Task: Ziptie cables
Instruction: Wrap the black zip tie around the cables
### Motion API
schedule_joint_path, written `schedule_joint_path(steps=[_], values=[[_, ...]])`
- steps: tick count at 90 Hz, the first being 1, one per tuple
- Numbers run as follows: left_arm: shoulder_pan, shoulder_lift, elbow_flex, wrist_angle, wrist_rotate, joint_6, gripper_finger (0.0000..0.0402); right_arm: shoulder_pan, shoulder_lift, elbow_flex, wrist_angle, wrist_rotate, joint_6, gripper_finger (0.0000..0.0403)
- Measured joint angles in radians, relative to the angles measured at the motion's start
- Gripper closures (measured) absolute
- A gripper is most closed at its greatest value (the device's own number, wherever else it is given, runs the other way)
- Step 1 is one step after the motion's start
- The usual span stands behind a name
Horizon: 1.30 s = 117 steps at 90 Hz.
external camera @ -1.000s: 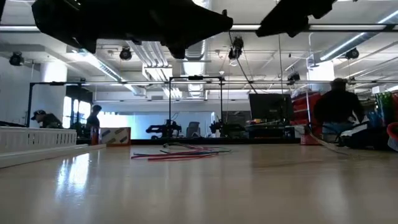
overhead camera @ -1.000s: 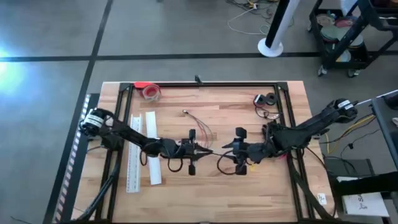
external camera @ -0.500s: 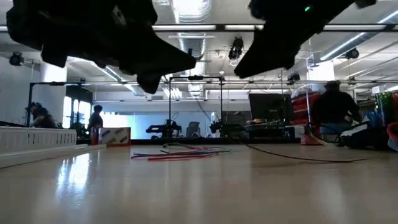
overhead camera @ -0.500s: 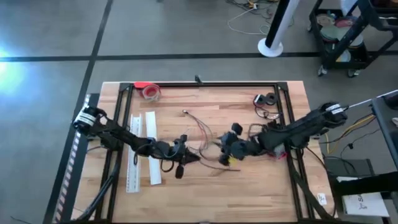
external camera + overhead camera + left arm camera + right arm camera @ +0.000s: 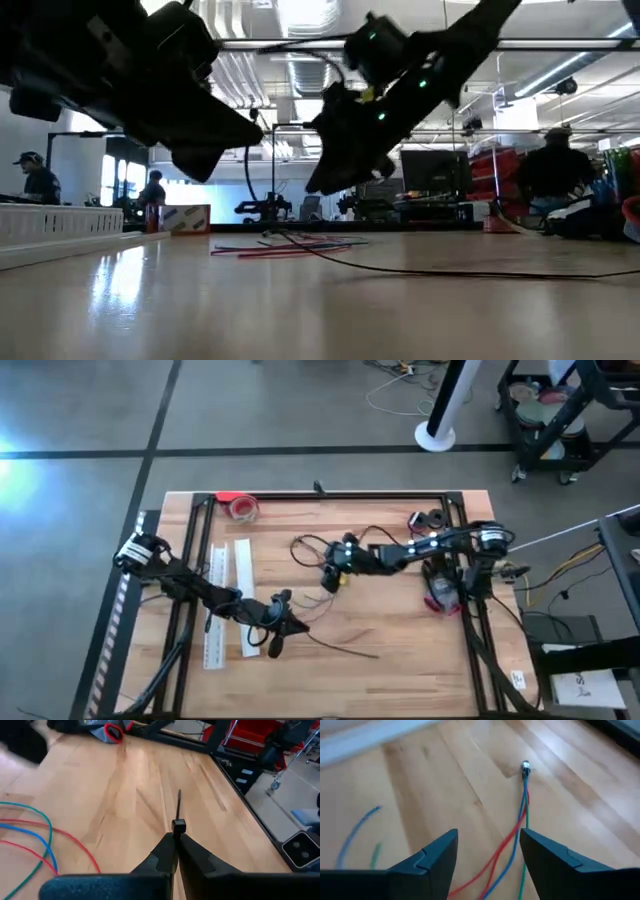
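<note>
The cables (image 5: 316, 597) are thin red, blue and green wires lying loose on the wooden table near its middle; they also show as cables (image 5: 520, 815) ending in a tiny connector (image 5: 525, 766). My right gripper (image 5: 328, 578) hangs above them, open (image 5: 487, 837), one finger on either side and touching nothing. Toward the near left, my left gripper (image 5: 292, 628) is shut on a black zip tie (image 5: 340, 645). In the left wrist view the same cables (image 5: 35, 837) lie off to one side. My left gripper pinches the black zip tie between its two fingertips, just behind the head end (image 5: 178, 825). The strap (image 5: 179, 802) runs straight on past the fingertips. The fingers lie low and nearly level, pointing toward the table's right. The tie's far part (image 5: 430, 270) rests on the table.
Two long white strips (image 5: 228, 605) lie at the table's left. A red tape roll (image 5: 243, 508) sits at the far left and small black parts (image 5: 430, 520) at the far right. A black frame (image 5: 330, 495) rims the table. People stand in the room beyond.
My two grippers were close together at the table's middle. My left gripper has drawn back toward the near left with the zip tie, whose free end now trails on the table. My right gripper has swung toward the far left and now stands over the cables.
</note>
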Motion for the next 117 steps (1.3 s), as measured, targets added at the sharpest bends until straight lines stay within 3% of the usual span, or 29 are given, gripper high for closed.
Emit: schedule_joint_path(steps=[35, 54, 76, 99, 117], values=[[-0.014, 0.004, 0.001, -0.014, -0.002, 0.012, 0.0401, -0.061, 0.219, 0.217, -0.197, 0.018, 0.044, 0.0209], [-0.016, 0.004, -0.001, -0.020, -0.002, 0.018, 0.0401, -0.061, 0.234, 0.223, -0.233, 0.024, 0.053, 0.0267], [-0.017, 0.004, -0.003, -0.020, -0.019, 0.015, 0.0401, -0.063, 0.210, 0.219, -0.267, 0.023, -0.018, 0.0393], [-0.017, 0.004, -0.002, -0.016, -0.025, 0.001, 0.0401, -0.045, 0.125, 0.198, -0.372, 0.005, -0.080, 0.0401], [-0.017, 0.005, -0.002, -0.003, -0.028, -0.004, 0.0401, -0.010, -0.096, 0.122, -0.393, 0.065, -0.140, 0.0402]])
